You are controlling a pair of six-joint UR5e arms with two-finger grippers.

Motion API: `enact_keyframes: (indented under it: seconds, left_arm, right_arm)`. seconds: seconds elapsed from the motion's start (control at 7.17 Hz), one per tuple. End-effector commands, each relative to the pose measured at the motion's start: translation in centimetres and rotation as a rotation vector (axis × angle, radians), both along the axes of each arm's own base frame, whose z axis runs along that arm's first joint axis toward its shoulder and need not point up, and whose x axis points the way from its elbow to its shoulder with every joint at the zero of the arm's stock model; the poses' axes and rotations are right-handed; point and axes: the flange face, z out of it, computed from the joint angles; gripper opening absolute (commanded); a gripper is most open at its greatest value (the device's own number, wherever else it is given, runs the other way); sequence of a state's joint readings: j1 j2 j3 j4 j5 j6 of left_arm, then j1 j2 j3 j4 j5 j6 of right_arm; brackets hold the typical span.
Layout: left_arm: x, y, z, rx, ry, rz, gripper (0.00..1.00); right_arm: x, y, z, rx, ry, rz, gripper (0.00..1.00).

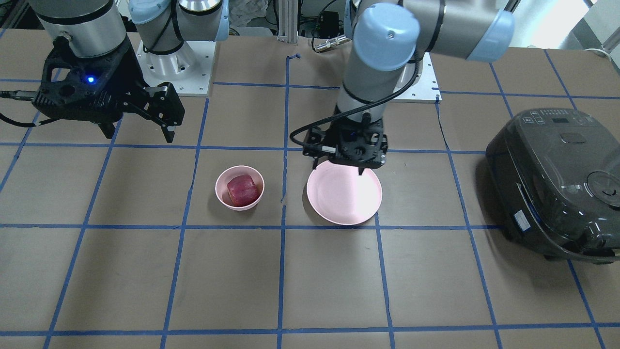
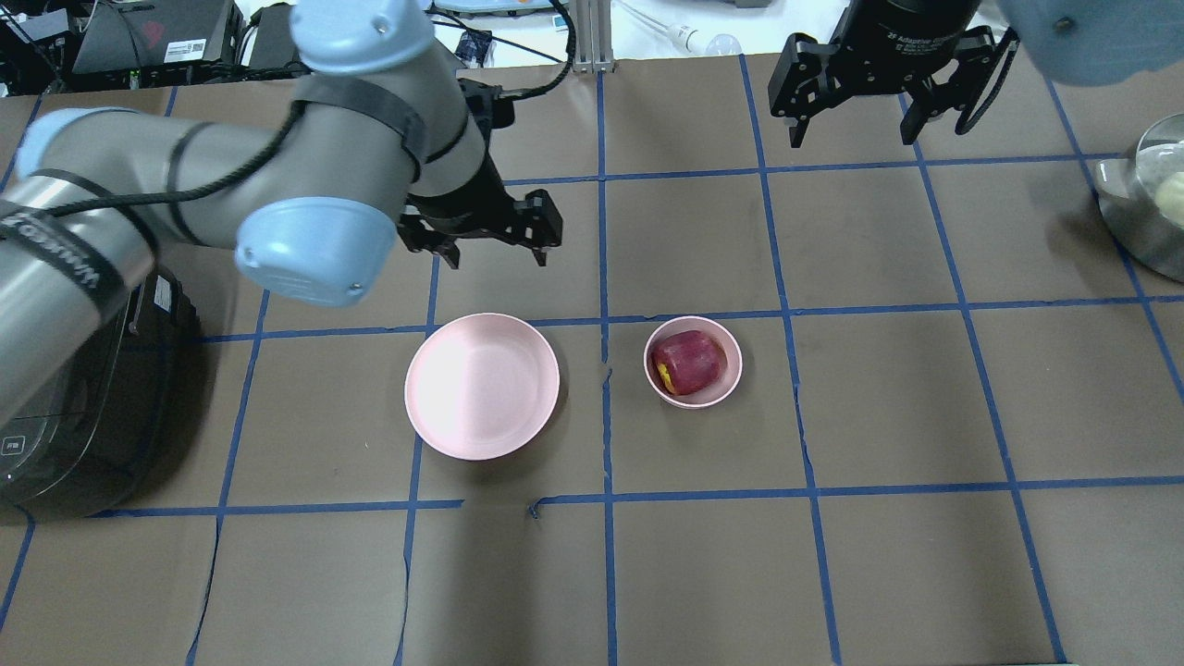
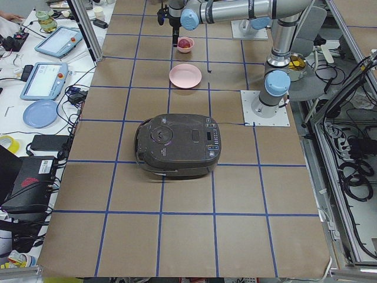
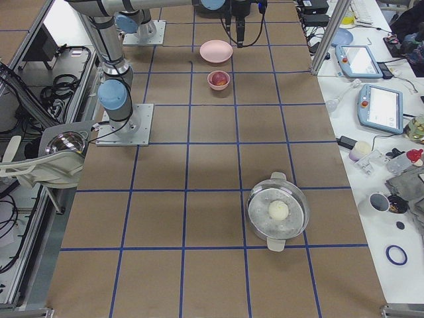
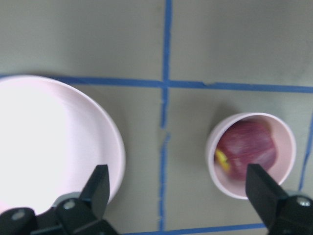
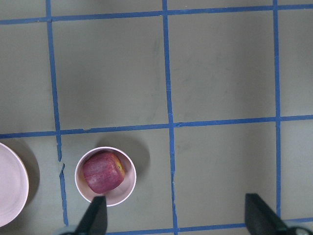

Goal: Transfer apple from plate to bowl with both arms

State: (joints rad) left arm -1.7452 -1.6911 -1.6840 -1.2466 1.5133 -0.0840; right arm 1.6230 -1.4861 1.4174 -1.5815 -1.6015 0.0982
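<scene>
Starting at the left gripper [image 2: 497, 257], we see its jaws spread wide with nothing between them. It hangs raised over the table [image 2: 879, 416]. In its wrist view one finger [image 5: 100, 188] overlaps the right rim of the plate [image 2: 482, 386] and the other overlaps the near rim of the bowl [image 2: 724, 393]. We cannot tell exactly which edge of the plate it stands over, since the two fixed views disagree.

The right gripper [image 2: 853, 137] is also released and carries nothing. It hangs high, well apart from the dishes, and its wrist view shows the bowl low and to the left.

The apple [image 2: 689, 361] sits inside the bowl and nearly fills it, so little wall shows around it. The plate lies bare, just left of the bowl, with one blue tape line between them.

A dark rice cooker [image 1: 557, 184] stands at the far left, well apart from the plate. A metal pot [image 2: 1147, 213] stands at the right edge. Brown taped squares lie open all around the two dishes.
</scene>
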Motion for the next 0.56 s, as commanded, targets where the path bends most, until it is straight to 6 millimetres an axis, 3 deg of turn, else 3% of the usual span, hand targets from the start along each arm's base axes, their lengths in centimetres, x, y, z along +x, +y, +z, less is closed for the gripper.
enact_keyframes:
  seconds: [0.0,0.14,0.42]
  left_arm:
    - [8.2,-0.3,6.1,-0.019,-0.07,0.015,1.0]
    - [9.8,-0.9,7.6,-0.016,-0.07,0.046,1.0]
    - [9.8,-1.6,8.8,-0.022,-0.072,0.061,1.0]
  right_arm:
    - [0.0,0.0,0.0,0.0,0.0,0.0,1.0]
    - [0.0,0.0,0.0,0.0,-0.002,0.0,1.0]
    - [0.0,0.0,0.0,0.0,-0.003,0.0,1.0]
